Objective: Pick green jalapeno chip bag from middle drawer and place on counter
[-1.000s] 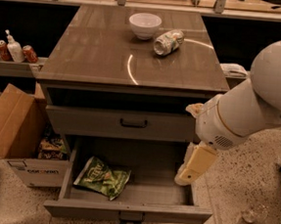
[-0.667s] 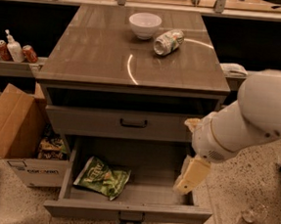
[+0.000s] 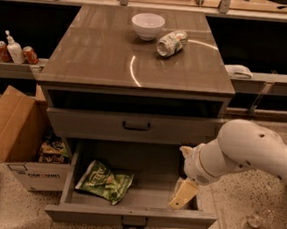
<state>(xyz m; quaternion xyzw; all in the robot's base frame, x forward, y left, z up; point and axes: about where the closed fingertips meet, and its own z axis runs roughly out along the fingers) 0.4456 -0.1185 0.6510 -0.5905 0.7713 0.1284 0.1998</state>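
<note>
The green jalapeno chip bag lies flat in the left half of the open middle drawer, which is pulled out below the cabinet. The counter tops the cabinet above it. My gripper, pale yellow at the end of the white arm, hangs down inside the drawer's right side, near the front right corner. It is well to the right of the bag and does not touch it. It holds nothing that I can see.
A white bowl and a silvery-green can on its side sit at the counter's far end. A closed drawer front with a dark bar handle is above the open drawer. A cardboard box with snack packets stands on the left.
The arm has swung down and a little left. The gripper has dropped from beside the drawer's right wall to lower inside the drawer. The bag has not moved.
</note>
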